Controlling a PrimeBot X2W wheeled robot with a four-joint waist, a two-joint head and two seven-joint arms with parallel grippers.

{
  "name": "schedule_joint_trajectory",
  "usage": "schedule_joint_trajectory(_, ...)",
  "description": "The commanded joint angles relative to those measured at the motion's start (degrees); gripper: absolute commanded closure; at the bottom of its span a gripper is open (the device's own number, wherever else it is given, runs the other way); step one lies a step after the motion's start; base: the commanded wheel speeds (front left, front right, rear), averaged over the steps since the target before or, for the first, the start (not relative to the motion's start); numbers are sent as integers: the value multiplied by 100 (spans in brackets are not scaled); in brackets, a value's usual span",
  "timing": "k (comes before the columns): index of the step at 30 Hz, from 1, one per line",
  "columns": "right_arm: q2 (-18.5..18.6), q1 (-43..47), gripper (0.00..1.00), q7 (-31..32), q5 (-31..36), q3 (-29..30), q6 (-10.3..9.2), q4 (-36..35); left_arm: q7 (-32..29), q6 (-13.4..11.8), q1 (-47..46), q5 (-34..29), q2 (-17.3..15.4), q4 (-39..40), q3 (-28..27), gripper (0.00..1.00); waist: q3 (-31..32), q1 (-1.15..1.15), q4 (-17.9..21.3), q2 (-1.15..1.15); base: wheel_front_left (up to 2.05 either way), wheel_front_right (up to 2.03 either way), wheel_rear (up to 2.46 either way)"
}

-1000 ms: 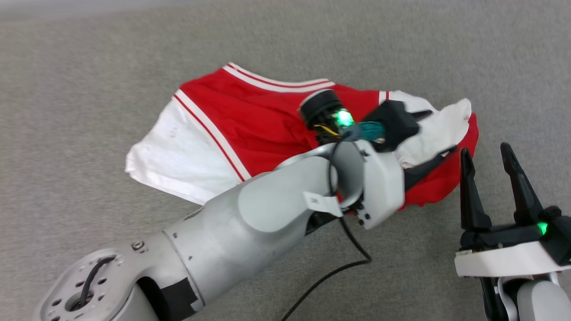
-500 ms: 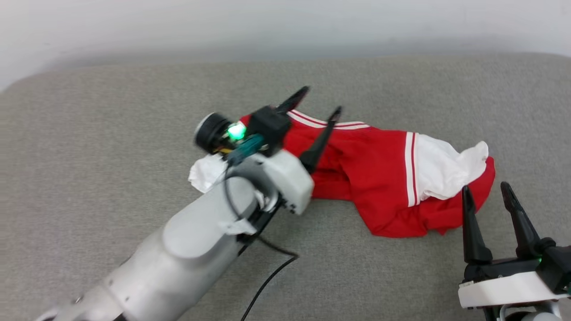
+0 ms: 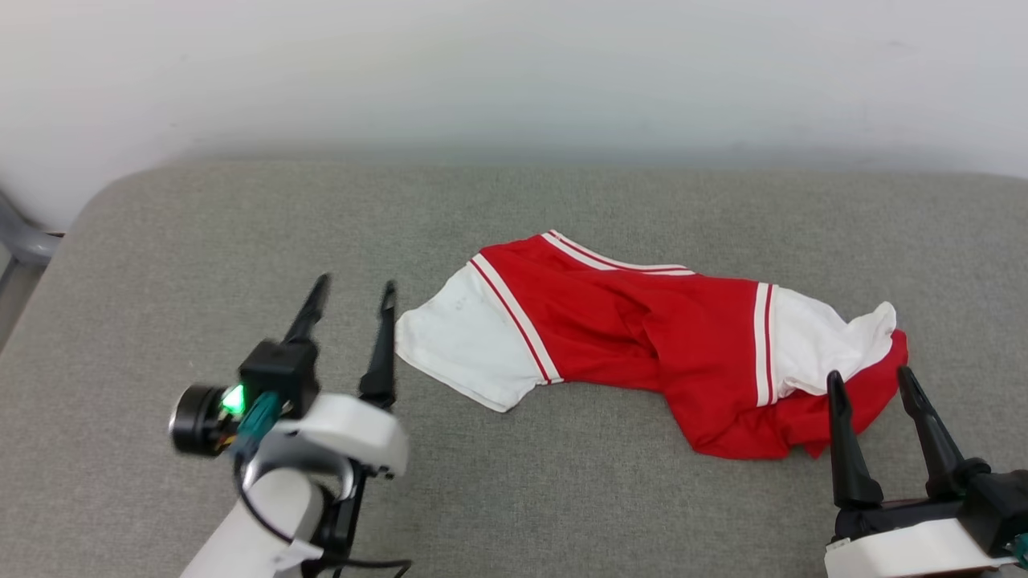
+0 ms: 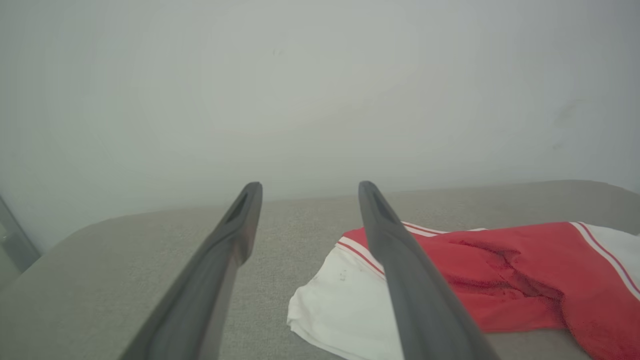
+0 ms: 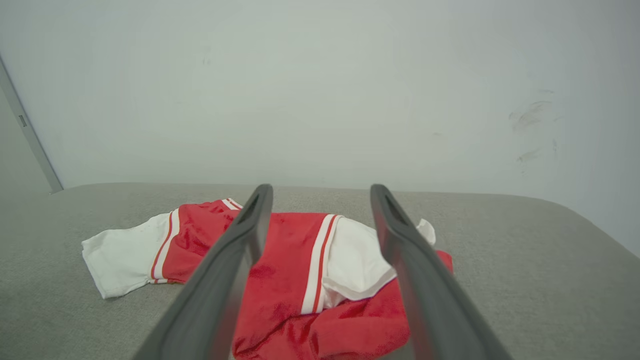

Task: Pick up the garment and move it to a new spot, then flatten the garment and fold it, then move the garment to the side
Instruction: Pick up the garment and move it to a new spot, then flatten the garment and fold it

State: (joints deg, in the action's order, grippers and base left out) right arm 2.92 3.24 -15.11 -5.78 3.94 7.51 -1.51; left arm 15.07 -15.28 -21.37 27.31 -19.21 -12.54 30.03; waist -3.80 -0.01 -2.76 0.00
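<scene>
The garment (image 3: 642, 337) lies crumpled across the grey cushioned surface, red in the body with a white sleeve at each end and red-and-white stripes. My left gripper (image 3: 353, 285) stands open just left of the garment's left white sleeve, holding nothing. My right gripper (image 3: 871, 377) is open at the lower right, its tips just short of the bunched red cloth. In the left wrist view the garment (image 4: 500, 280) spreads to the right of the open fingers (image 4: 405, 280). In the right wrist view the garment (image 5: 300, 270) lies straight ahead between and beyond the open fingers (image 5: 220, 280).
The grey padded surface (image 3: 201, 265) has a rounded far-left corner and ends at a plain pale wall (image 3: 514, 72). A grey bar (image 3: 20, 237) shows past the left edge. A black cable (image 3: 361, 566) hangs by my left wrist.
The head view has tilted up, bringing the wall into sight. My left arm has drawn back off the garment to its left side, open and empty. The garment's left sleeve is now uncovered.
</scene>
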Motion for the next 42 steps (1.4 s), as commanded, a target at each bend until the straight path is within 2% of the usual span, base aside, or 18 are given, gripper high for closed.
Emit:
schedule_joint_trajectory(1, -7, 103, 0, -8, 12, 13, -4, 30, 14, -48, 292, -121, 51, 119, -246, 0, 102, 1, -53, 0, 0, 0, 0)
schedule_joint_trajectory(6, -7, 246, 0, -8, 19, 40, -4, 67, 15, 26, 1032, -474, 194, 307, -831, 0, 291, 1, -99, 0, 0, 0, 0)
schedule_joint_trajectory(12, -7, 354, 0, -8, 8, 38, -4, 109, 15, 280, 1633, -877, 440, 408, -1323, 0, 407, 1, -110, 0, 0, 0, 0)
schedule_joint_trajectory(19, -7, 501, 0, -8, 45, 7, -4, 189, 15, 690, 2073, -1288, 765, 534, -1818, 0, 487, 1, -103, 0, 0, 0, 0)
schedule_joint_trajectory(31, -7, 630, 0, -8, 48, 67, -4, 382, 15, 1275, 2450, -1848, 1265, 473, -2235, 0, 515, 1, -152, 0, 0, 0, 0)
schedule_joint_trajectory(42, -7, 595, 0, -8, 26, 60, -4, 460, 15, 1451, 2513, -2067, 1461, 415, -2495, 0, 502, 1, -131, 0, 0, 0, 0)
